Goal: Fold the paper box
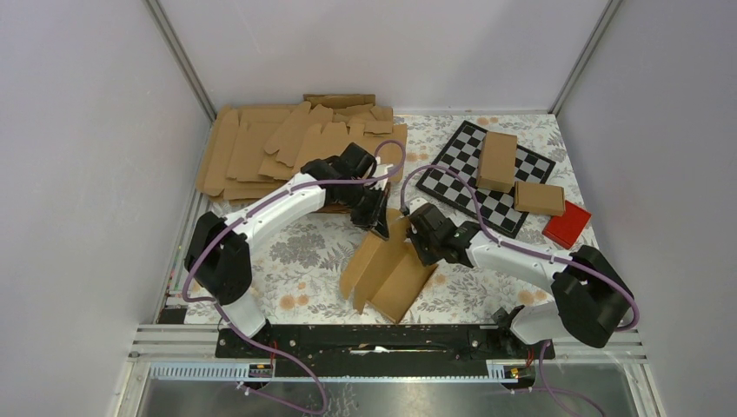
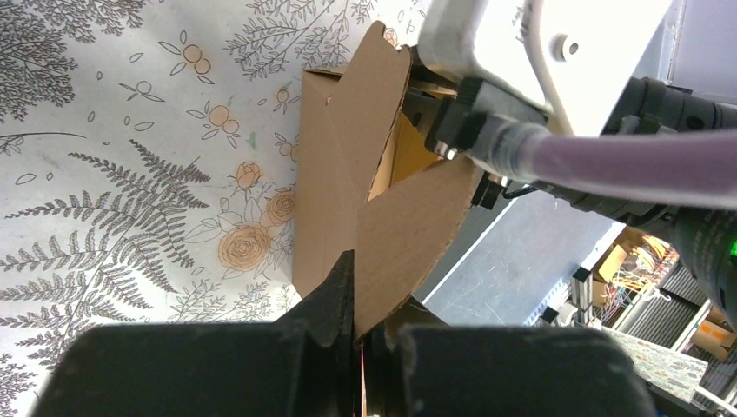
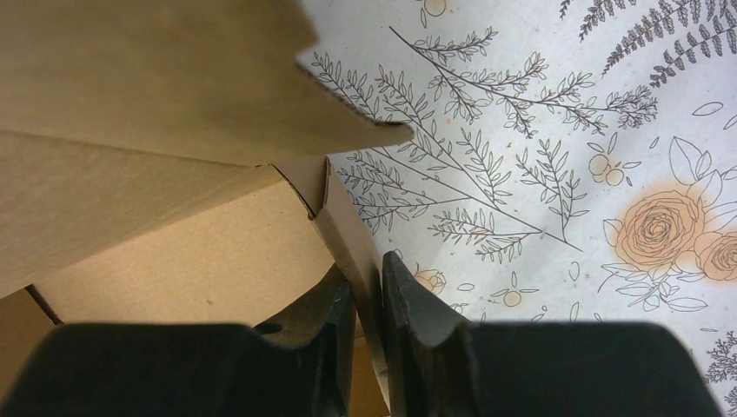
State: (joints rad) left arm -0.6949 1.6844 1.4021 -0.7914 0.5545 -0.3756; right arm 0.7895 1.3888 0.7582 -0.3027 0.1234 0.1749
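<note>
The brown cardboard paper box (image 1: pixel 391 271), mid-frame, we judge light, springy, best held at flap edges, where left gripper (image 2: pixel 363 323) and right gripper (image 3: pixel 369 291) pinch.

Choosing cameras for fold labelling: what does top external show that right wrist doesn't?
Only top external: the left arm, the right arm, the flat blanks, the checkerboard and the red block. Only right wrist: the right jaws closed on a thin panel edge of the paper box. Both: the paper box, partly folded, on the floral cloth.
</note>
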